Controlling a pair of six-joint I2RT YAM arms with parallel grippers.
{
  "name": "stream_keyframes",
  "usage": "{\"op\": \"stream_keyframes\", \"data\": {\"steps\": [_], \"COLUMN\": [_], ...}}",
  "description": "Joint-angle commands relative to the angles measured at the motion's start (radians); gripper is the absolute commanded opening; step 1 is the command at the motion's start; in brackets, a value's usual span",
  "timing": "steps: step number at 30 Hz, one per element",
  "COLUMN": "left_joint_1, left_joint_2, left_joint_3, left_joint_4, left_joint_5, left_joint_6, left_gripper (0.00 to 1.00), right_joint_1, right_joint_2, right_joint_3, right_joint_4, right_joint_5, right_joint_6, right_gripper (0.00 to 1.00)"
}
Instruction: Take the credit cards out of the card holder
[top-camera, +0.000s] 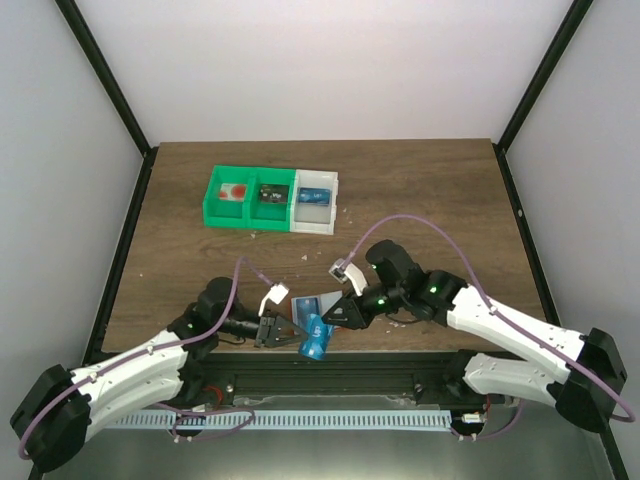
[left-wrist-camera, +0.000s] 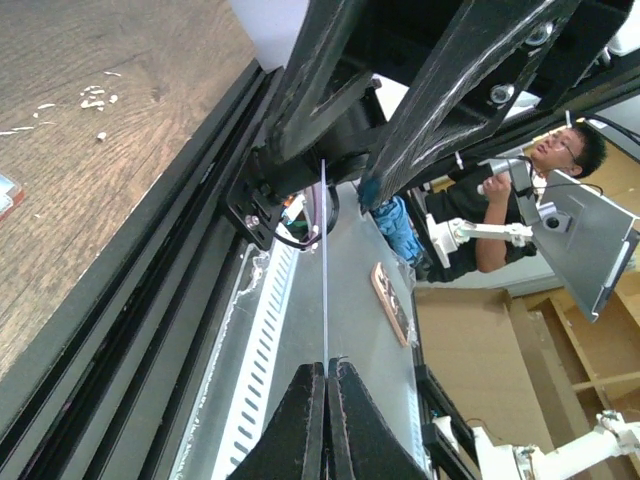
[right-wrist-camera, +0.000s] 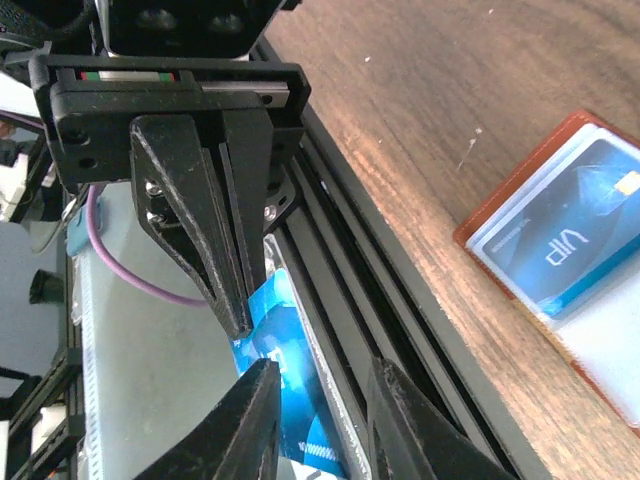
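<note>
Credit card, a thin blue plastic rectangle (right-wrist-camera: 275, 350), juts past the table's near edge, lower centre of the top view, pinched in the fully closed left gripper (left-wrist-camera: 326, 372). The right gripper (right-wrist-camera: 322, 368) straddles its free end, jaws partly apart, gripping nothing. The orange-brown folding card holder (right-wrist-camera: 610, 345) lies open just above, with a second blue card (right-wrist-camera: 560, 250) inside. A mistimed handover could drop the card off the table.

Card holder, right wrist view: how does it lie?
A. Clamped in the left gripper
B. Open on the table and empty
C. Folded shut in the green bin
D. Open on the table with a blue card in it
D: the card holder lies open on the wooden table, orange rim around pale lining, with a blue card marked VIP lying in it.
</note>
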Motion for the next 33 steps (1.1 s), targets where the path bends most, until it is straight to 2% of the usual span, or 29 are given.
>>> {"op": "stream_keyframes", "data": {"steps": [1,4,8,10,11,15,18,19,20,22,27,30,33], "left_joint_1": [0.001,0.000,0.001,0.001,0.001,0.001,0.001,0.000,0.000,0.002,0.002,0.003,0.002], "left_joint_2": [-0.007,0.001,-0.005,-0.012,-0.015,-0.031,-0.054,-0.065,-0.076,-0.109,-0.187,-0.224,-0.262], "left_joint_3": [-0.016,-0.023,-0.022,-0.016,-0.011,0.002,0.020,0.030,0.040,0.055,0.129,0.229,0.290], "left_joint_4": [0.080,0.103,0.092,0.059,0.034,-0.012,-0.048,-0.081,-0.115,-0.178,-0.330,-0.479,-0.555], "left_joint_5": [0.040,0.053,0.035,0.000,-0.017,-0.061,-0.113,-0.146,-0.189,-0.256,-0.428,-0.604,-0.756], "left_joint_6": [-0.017,-0.028,-0.018,-0.004,0.006,0.025,0.025,0.029,0.030,0.024,0.048,0.085,0.139], "left_gripper": [0.00,0.00,0.00,0.00,0.03,0.22,0.43,0.54,0.71,0.97,1.00,1.00,1.00], "right_joint_1": [-0.010,-0.010,-0.017,-0.022,-0.024,-0.038,-0.047,-0.053,-0.060,-0.081,-0.118,-0.127,-0.154], "right_joint_2": [0.024,0.034,0.034,0.025,0.019,0.001,-0.006,-0.010,-0.015,-0.027,-0.036,-0.008,0.040], "right_joint_3": [0.052,0.047,0.042,0.035,0.032,0.017,0.007,0.006,0.005,0.005,0.009,0.012,0.027], "right_joint_4": [0.003,0.023,0.031,0.041,0.047,0.067,0.071,0.070,0.064,0.052,0.063,0.123,0.185], "right_joint_5": [-0.100,-0.146,-0.172,-0.183,-0.186,-0.187,-0.173,-0.162,-0.148,-0.117,0.028,0.134,0.240], "right_joint_6": [-0.039,-0.040,-0.044,-0.042,-0.040,-0.023,-0.018,-0.017,-0.018,-0.020,0.021,0.076,0.133], "right_gripper": [0.26,0.22,0.01,0.00,0.00,0.01,0.00,0.00,0.00,0.01,0.00,0.00,0.00]}}
